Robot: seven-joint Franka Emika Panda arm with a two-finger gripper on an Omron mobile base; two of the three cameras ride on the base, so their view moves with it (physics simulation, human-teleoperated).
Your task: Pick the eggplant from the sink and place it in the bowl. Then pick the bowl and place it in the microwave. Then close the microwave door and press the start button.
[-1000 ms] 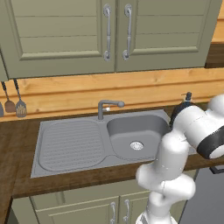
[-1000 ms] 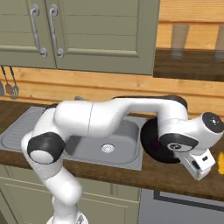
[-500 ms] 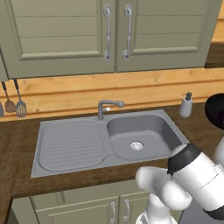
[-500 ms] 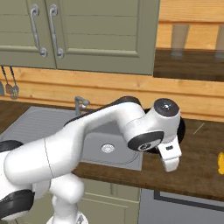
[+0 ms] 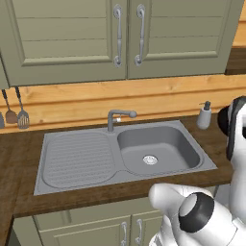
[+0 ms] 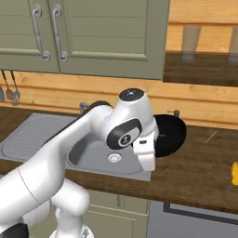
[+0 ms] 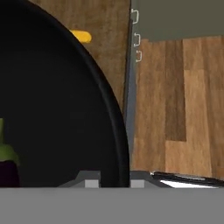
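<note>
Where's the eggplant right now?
In the hand view, the eggplant lies inside the black bowl at the left edge, with the bowl's rim between the fingers.

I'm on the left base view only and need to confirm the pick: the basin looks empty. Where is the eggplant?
Observer: The eggplant lies inside a black bowl, as the hand view shows.
Operator: Is the bowl gripped?
Observer: Yes, the gripper is shut on its rim, one finger on each side.
Operator: Where is it?
Observer: In the right base view the bowl is held up off the counter, to the right of the sink.
</note>
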